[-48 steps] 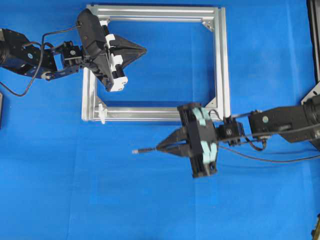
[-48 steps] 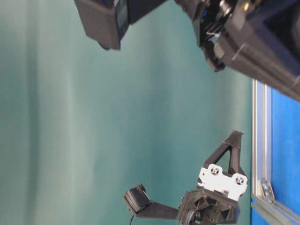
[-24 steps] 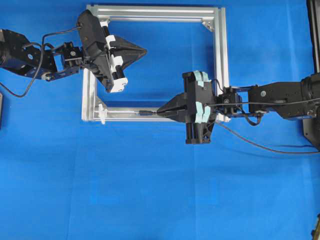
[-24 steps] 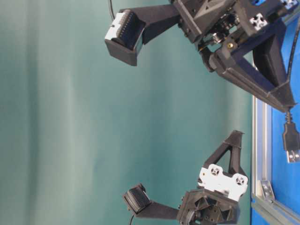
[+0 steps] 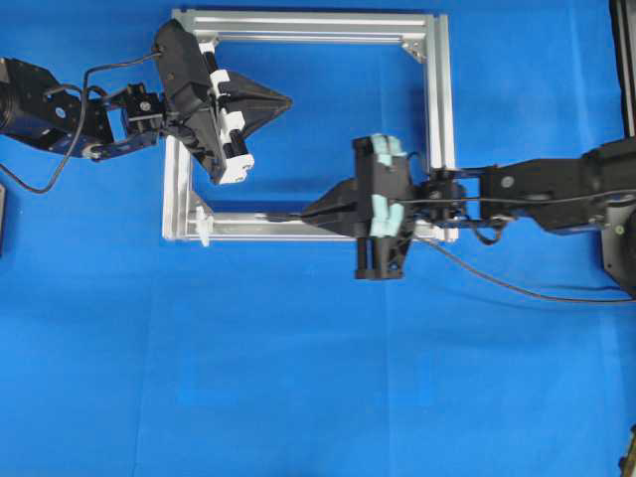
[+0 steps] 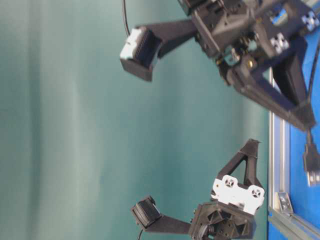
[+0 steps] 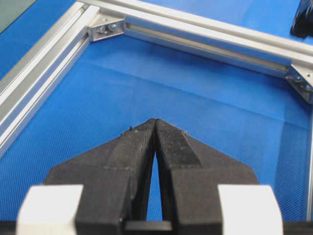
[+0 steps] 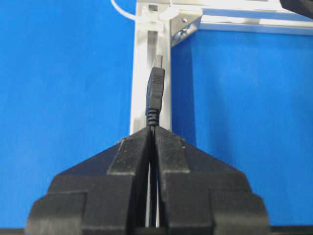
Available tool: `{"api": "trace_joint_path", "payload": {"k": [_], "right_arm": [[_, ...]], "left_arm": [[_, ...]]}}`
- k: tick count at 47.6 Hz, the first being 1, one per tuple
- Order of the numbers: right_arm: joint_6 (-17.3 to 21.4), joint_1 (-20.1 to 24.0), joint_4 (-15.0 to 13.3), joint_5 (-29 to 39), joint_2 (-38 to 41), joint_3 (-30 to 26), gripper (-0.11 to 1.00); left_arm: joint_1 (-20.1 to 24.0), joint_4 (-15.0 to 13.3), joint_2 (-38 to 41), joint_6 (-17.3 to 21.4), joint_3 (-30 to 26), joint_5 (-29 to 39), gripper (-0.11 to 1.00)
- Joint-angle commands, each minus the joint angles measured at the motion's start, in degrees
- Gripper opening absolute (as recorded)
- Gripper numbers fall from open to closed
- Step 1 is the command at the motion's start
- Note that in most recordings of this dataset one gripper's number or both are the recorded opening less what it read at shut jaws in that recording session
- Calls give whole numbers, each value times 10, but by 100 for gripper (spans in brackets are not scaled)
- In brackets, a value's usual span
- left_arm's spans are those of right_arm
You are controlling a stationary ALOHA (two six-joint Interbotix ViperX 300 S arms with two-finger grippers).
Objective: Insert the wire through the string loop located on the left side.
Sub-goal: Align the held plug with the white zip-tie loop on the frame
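- Overhead exterior view: my right gripper [image 5: 306, 214] is clamped on the wire [image 5: 281, 214], whose plug end pokes out past my fingertips, over the near rail of the aluminium frame [image 5: 440, 119].
- My right wrist view shows the plug [image 8: 155, 90] straight ahead of my closed fingers [image 8: 132, 154], lined up along the rail, its metal tip pointing at the frame corner.
- At that corner, well ahead of the plug tip, sits the string loop [image 8: 128, 15], a thin white arc beside a corner bracket [image 8: 185, 25].
- My left gripper [image 7: 155, 123] is pressed shut with nothing between the fingers, hovering over the blue desk [image 5: 298, 378] inside the frame.
- In the overhead view the left gripper sits well apart from my right one, toward the frame's far left part.
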Motion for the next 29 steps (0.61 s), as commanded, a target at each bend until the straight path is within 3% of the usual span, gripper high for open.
{"api": "trace_joint_path", "payload": {"k": [1, 15, 29], "right_arm": [[-1, 3, -1, -4, 10, -33, 0], [-1, 4, -1, -6, 59, -91, 0], [-4, 4, -3, -6, 69, -112, 0]], "left_arm": [[-2, 2, -17, -1, -5, -3, 0], [-2, 2, -17, -1, -4, -3, 0], [-2, 2, -17, -1, -4, -3, 0]]}}
